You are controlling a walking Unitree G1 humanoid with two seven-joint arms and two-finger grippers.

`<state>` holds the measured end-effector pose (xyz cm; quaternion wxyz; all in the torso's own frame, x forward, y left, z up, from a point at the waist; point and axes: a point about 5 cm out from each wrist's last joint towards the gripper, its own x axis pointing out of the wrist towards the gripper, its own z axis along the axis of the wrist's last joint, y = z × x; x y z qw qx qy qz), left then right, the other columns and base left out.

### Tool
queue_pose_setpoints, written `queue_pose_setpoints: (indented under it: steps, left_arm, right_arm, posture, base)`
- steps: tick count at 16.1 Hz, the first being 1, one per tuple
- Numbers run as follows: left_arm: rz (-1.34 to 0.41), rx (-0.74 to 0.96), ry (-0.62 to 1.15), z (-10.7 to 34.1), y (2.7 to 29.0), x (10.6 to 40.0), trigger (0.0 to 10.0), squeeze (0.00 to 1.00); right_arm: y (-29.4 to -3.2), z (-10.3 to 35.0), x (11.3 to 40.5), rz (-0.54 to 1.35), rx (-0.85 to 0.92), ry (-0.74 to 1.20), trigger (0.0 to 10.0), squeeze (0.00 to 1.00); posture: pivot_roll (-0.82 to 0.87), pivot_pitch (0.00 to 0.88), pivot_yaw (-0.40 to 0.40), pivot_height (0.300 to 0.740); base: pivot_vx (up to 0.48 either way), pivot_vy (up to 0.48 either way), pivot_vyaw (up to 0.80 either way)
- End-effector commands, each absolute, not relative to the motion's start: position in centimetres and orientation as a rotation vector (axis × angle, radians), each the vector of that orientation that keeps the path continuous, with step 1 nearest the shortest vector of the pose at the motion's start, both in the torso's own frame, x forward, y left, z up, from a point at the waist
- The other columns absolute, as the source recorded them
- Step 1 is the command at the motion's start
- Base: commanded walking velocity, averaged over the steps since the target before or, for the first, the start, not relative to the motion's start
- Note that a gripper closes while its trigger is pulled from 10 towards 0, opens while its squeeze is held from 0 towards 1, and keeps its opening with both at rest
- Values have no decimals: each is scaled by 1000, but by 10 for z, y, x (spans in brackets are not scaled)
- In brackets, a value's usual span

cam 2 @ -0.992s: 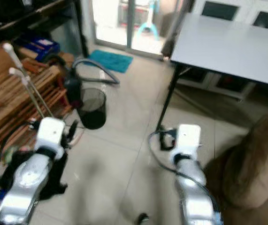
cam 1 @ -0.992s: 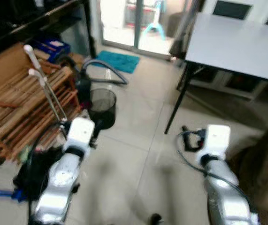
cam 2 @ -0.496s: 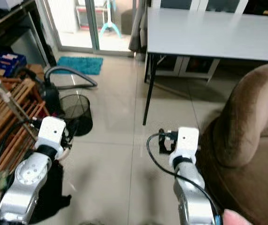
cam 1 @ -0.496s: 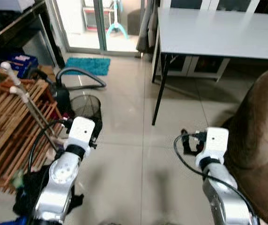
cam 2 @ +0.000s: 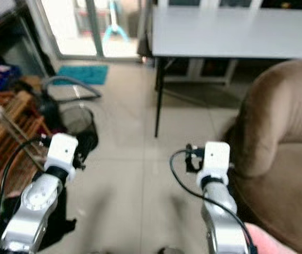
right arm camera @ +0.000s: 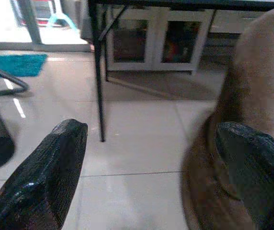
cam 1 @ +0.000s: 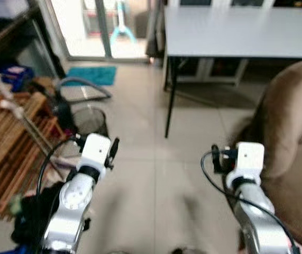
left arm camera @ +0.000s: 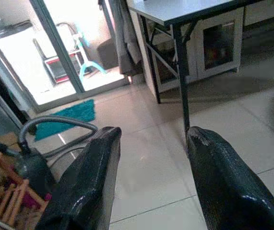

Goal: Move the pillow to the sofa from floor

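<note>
A brown sofa (cam 2: 277,121) stands at the right; its rounded arm (right arm camera: 261,72) is close beside my right gripper. Both silver arms are raised in front of me over bare floor tiles. My left gripper (left arm camera: 153,136) is open, with nothing between its fingers, and points toward the table legs. My right gripper (right arm camera: 151,129) is open wide and empty, just left of the sofa arm. At the bottom edge, by my right arm, sits a pink rounded shape (cam 2: 264,241); I cannot tell what it is.
A grey table (cam 1: 235,32) with a black leg (cam 1: 169,106) stands ahead. At the left are a wooden rack (cam 1: 8,143), a black mesh bin (cam 1: 90,119), a vacuum hose (cam 1: 84,84) and a teal mat (cam 1: 90,75) by the glass door. Light tiles stretch between my arms.
The whole view has swung to the right: the rack slid off to the left and the sofa came in at the right. Both arms keep their pose.
</note>
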<state>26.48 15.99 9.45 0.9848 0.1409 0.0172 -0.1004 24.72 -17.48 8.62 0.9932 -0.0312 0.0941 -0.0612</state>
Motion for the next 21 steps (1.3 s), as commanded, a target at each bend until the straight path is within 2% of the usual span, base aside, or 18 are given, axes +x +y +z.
queue_pose_setpoints:
  steps: [1, 4, 8, 11, 15, 19, 21]
  left_arm:
    - [-182, 282, 42, 92, 163, 263, 10000, 0]
    - [-163, 289, 36, 92, 166, 262, 10000, 0]
    - [-176, 295, 30, 94, 163, 262, 10000, 0]
    - [-187, 283, 28, 95, 163, 265, 10000, 0]
    - [-201, 297, 18, 96, 161, 268, 10000, 0]
    - [-205, 299, 12, 97, 161, 270, 10000, 0]
    - [-204, 295, 9, 97, 160, 271, 10000, 0]
  right_arm:
    - [-175, 89, 247, -125, -72, 189, 10000, 0]
    - [-173, 89, 247, -111, -79, 194, 10000, 0]
    - [-171, 88, 247, -105, -77, 203, 10000, 0]
    - [-172, 86, 246, -122, -71, 207, 10000, 0]
    - [-174, 85, 247, -136, -70, 214, 10000, 0]
    - [-174, 85, 249, -140, -70, 216, 10000, 0]
    - [-175, 85, 249, -141, -72, 217, 10000, 0]
  posture:
    - [-45, 37, 5, 740]
    - [-44, 34, -2, 740]
    - [-41, 38, 1, 740]
    - [-44, 42, 16, 740]
    - [-41, 47, 25, 740]
    - [-41, 47, 25, 740]
    - [-41, 45, 25, 740]
  base:
    - [0, 0, 0]
    - [0, 0, -800]
    - [0, -480, -200]
    - [0, 0, 0]
    - [0, 0, -800]
    - [0, 0, 0]
    - [0, 0, -800]
